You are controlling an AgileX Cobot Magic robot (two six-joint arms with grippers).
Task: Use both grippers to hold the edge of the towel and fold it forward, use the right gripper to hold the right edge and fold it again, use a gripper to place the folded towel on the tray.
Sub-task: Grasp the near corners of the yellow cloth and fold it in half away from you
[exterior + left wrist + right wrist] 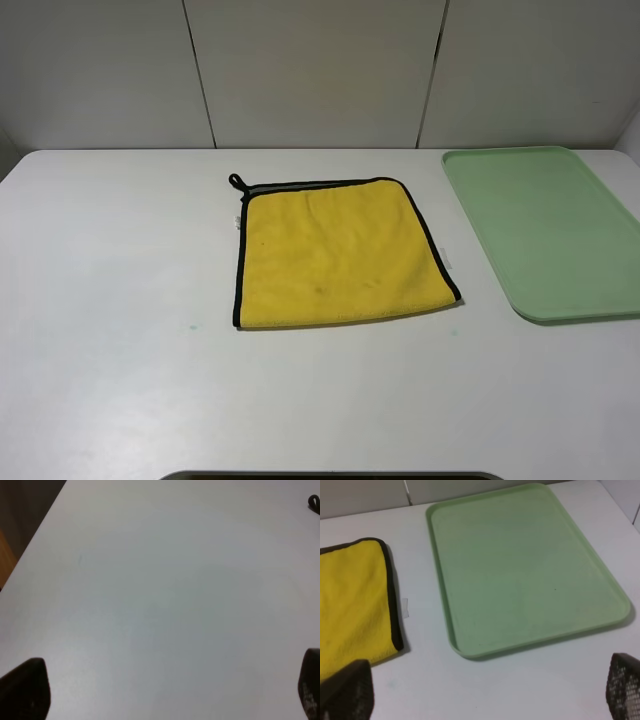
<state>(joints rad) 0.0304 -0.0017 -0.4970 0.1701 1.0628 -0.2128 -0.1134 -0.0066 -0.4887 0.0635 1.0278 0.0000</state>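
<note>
High cam: the towel (340,252) lies flat mid-table, the tray (572,317) apart on its right, no arm in view – I judge the first fold not begun. Left wrist cam: the left gripper (167,687), jaws wide and empty, is over bare table (160,590) with only the black loop (314,503) showing, so I must come closer. Right wrist cam: the right gripper (486,687), also wide and empty, is still well away from the right edge (394,605) – I'd pinch both corners level, then lift together.
</note>
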